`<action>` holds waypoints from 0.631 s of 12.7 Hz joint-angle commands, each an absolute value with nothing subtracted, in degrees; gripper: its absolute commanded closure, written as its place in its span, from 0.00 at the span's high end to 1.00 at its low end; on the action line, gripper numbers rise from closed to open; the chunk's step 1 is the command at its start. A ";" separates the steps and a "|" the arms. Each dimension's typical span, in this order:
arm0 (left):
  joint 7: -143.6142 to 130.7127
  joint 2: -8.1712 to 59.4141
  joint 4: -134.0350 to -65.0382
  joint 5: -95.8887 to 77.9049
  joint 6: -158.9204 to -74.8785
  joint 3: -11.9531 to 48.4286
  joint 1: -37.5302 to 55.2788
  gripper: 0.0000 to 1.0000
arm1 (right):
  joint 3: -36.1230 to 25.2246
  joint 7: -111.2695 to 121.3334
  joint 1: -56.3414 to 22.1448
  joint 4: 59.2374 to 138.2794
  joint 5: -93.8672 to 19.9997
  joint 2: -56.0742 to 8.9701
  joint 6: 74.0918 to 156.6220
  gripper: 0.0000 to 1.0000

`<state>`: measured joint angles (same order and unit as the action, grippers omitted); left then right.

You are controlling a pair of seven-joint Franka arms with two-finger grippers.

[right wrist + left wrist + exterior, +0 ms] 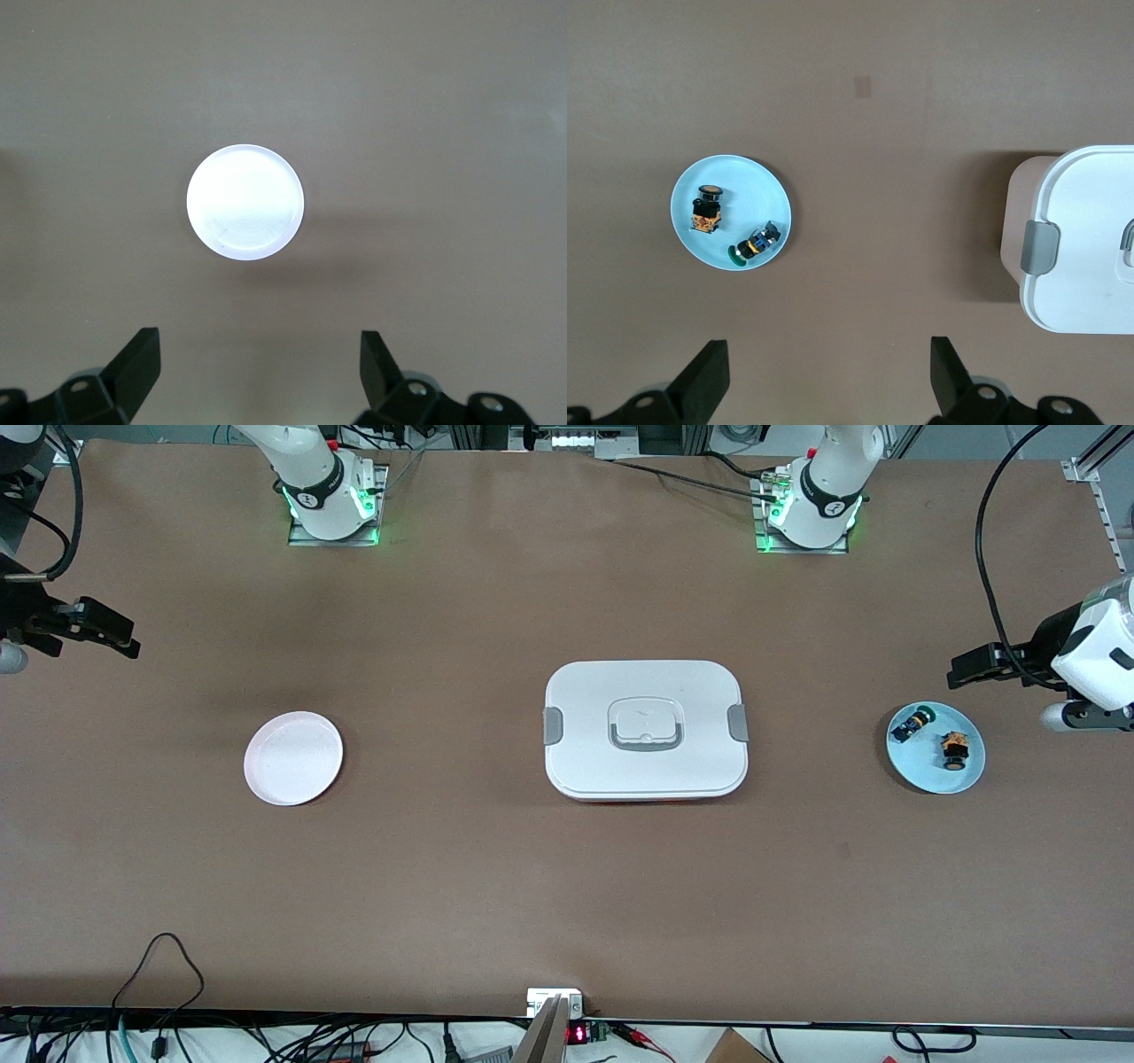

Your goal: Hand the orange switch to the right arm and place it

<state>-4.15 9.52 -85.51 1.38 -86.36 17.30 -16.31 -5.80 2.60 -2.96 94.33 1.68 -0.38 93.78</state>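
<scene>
The orange switch (pixel 954 748) (pixel 705 212), orange and black with a round black end, lies on a small light-blue plate (pixel 921 775) (pixel 691 243) at the left arm's end of the table. A blue-and-black part with a green tip (pixel 912 724) (pixel 753 245) shares that plate. My left gripper (pixel 970 666) (pixel 830 376) hangs open in the air beside the plate, holding nothing. My right gripper (pixel 111 633) (pixel 261 372) hovers open and empty at the right arm's end of the table, high over the bare table beside a small white plate (pixel 293 757) (pixel 245 202).
A white lidded box (pixel 646 730) (pixel 1085 239) with grey side clips and a recessed handle sits in the middle of the table between the two plates. Cables and a small electronic unit (pixel 567 1014) line the table edge nearest the front camera.
</scene>
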 commanded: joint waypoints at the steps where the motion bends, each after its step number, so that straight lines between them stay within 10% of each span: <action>1: -4.66 8.44 -86.04 0.61 -86.05 16.52 -15.73 1.00 | -5.80 3.34 -3.08 93.16 0.88 -0.62 92.90 1.00; 8: -3.69 8.96 -86.22 0.62 -86.22 16.52 -16.26 1.00 | -5.80 3.43 -3.08 93.16 0.88 -0.53 92.90 1.00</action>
